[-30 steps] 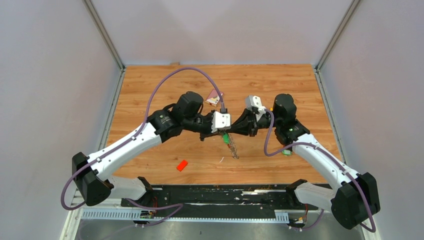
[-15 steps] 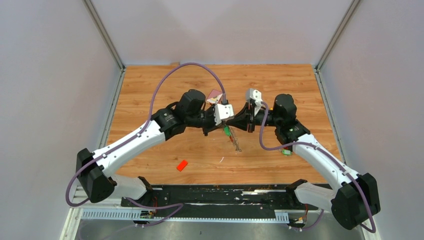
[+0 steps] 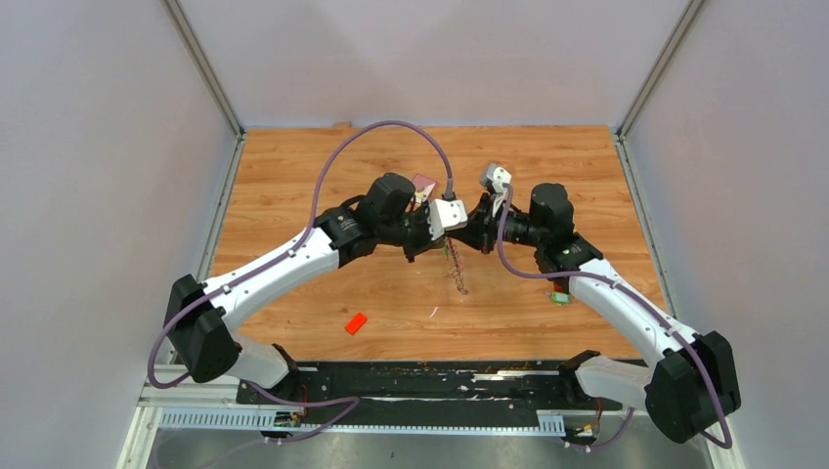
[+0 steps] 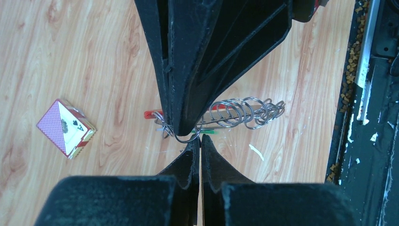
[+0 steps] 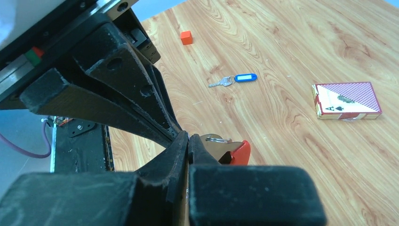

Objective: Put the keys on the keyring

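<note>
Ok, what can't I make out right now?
- Both wrist views: the shut left gripper and right gripper hide what each pinches.
- Top view: keyring too small to count keys.
- Top view: card pack half under left arm.
- No view shows the black key.

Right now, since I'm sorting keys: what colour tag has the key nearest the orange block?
Blue tag, clearest in the right wrist view.

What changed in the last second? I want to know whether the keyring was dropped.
The left pincer and right pincer, still shut tip to tip, moved farther out over the table. The keyring hanging at their tips travelled along; nothing was let go. The orange block and card box stayed put.
</note>
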Robot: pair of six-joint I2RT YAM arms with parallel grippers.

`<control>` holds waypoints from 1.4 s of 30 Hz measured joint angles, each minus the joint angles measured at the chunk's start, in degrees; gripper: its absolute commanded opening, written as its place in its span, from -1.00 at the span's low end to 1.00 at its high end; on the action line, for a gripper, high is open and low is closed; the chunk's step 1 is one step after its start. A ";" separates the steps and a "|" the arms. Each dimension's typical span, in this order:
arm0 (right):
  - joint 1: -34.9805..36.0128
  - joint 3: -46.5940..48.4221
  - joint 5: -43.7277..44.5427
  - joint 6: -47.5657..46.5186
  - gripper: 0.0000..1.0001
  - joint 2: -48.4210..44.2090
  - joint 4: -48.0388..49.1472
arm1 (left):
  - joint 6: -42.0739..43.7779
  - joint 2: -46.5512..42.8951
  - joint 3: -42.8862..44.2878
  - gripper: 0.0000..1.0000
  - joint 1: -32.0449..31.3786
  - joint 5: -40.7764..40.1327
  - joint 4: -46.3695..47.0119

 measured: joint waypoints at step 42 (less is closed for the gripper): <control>-2.97 0.00 -5.35 -0.11 -1.00 -0.79 4.92 | 2.97 -5.18 -2.19 -0.92 -0.22 -3.28 3.78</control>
